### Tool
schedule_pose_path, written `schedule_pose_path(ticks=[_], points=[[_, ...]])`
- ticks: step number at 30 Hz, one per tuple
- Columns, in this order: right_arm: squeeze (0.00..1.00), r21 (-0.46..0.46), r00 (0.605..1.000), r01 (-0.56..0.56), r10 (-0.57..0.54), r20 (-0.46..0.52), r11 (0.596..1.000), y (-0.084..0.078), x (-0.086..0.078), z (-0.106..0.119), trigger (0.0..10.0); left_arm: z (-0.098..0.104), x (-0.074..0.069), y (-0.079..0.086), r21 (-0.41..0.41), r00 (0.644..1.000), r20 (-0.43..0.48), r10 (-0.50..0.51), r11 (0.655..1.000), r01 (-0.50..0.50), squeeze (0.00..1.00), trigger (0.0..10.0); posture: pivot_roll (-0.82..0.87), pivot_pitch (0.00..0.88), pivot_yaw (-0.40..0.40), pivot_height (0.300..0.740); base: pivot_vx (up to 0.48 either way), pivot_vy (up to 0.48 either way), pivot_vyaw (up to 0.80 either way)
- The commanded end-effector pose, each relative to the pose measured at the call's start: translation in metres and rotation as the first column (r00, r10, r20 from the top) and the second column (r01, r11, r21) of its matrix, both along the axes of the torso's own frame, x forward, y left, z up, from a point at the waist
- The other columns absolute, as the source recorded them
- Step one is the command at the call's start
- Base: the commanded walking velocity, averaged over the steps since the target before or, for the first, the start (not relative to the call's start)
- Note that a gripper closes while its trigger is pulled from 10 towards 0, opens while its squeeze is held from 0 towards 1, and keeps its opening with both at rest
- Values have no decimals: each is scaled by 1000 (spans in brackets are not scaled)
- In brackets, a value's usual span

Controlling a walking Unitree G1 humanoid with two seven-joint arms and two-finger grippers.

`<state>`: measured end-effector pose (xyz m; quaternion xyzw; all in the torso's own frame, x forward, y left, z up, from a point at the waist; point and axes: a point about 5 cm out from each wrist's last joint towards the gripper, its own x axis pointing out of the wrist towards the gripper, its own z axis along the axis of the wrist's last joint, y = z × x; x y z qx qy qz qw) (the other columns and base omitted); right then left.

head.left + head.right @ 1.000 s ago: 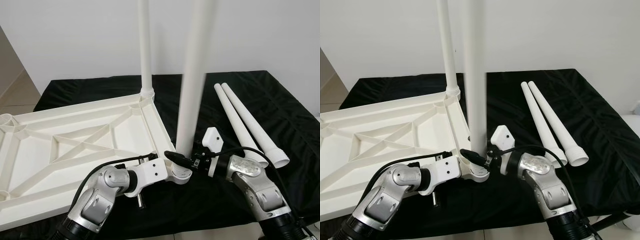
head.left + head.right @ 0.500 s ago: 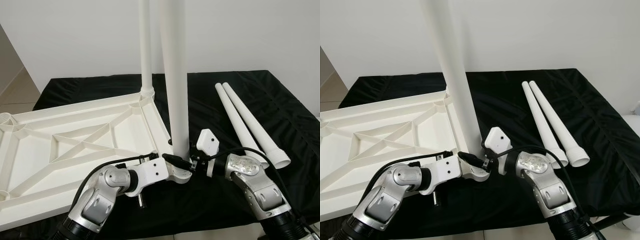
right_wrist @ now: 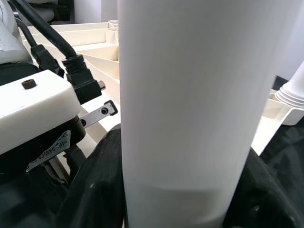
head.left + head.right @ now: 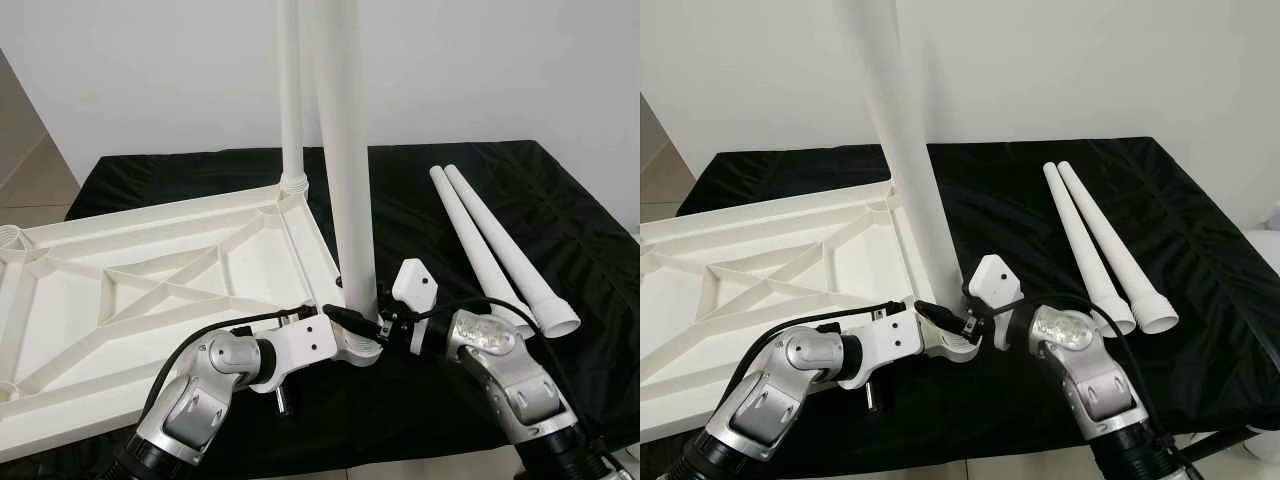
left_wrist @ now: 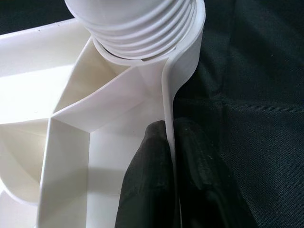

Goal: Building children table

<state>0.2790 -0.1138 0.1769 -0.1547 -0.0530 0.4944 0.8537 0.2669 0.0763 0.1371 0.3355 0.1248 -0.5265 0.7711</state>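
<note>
The white table top (image 4: 150, 300) lies upside down on the black cloth, ribs showing. One white leg (image 4: 290, 100) stands upright in its far corner. A second leg (image 4: 348, 180) stands at the near corner and leans slightly left, with its ribbed end (image 5: 137, 23) at the corner socket. My right gripper (image 4: 378, 318) is shut on this leg low down, a black finger (image 3: 95, 190) on each side of it. My left gripper (image 5: 169, 133) is shut on the table top's rim (image 5: 168, 95) just beside that socket. Two loose legs (image 4: 478, 240) lie side by side on the right.
A black cloth (image 4: 560, 220) covers the work surface, with its front edge close behind my arms. A white wall rises behind. The floor shows at far left (image 4: 30, 180). Cables run over both wrists near the corner.
The held leg has swung from leaning right to nearly upright, leaning slightly left, and its base has stayed at the near corner socket. The left gripper stays on the rim.
</note>
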Motion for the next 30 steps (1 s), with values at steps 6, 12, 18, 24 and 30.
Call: schedule_pose_path(ticks=[6, 12, 18, 24, 30], points=[[0, -49, 981, 157, -162, -106, 986, -22, 4, -27, 10000, -13, 3, 9, 34, 991, 41, 128, 991, -129, 0, 10000, -152, 105, 65, 740, 0, 0, 0], [0, -11, 958, 261, -261, -116, 965, -28, 8, -31, 10000, -12, 3, 9, 33, 991, 42, 126, 991, -127, 0, 10000, -151, 106, 66, 740, 0, 0, 0], [0, 17, 952, 287, -283, -117, 958, -25, 7, -31, 10000, -12, 3, 9, 35, 991, 42, 124, 991, -126, 0, 10000, -151, 106, 66, 740, 0, 0, 0], [0, 26, 930, 357, -352, -110, 934, -28, 11, -32, 10000, -12, 3, 9, 36, 991, 42, 123, 991, -125, 0, 10000, -150, 110, 71, 740, 0, 0, 0], [0, 30, 926, 367, -362, -104, 930, -28, 10, -34, 10000, -11, 2, 10, 35, 991, 42, 126, 991, -127, 0, 10000, -150, 110, 69, 740, 0, 0, 0]])
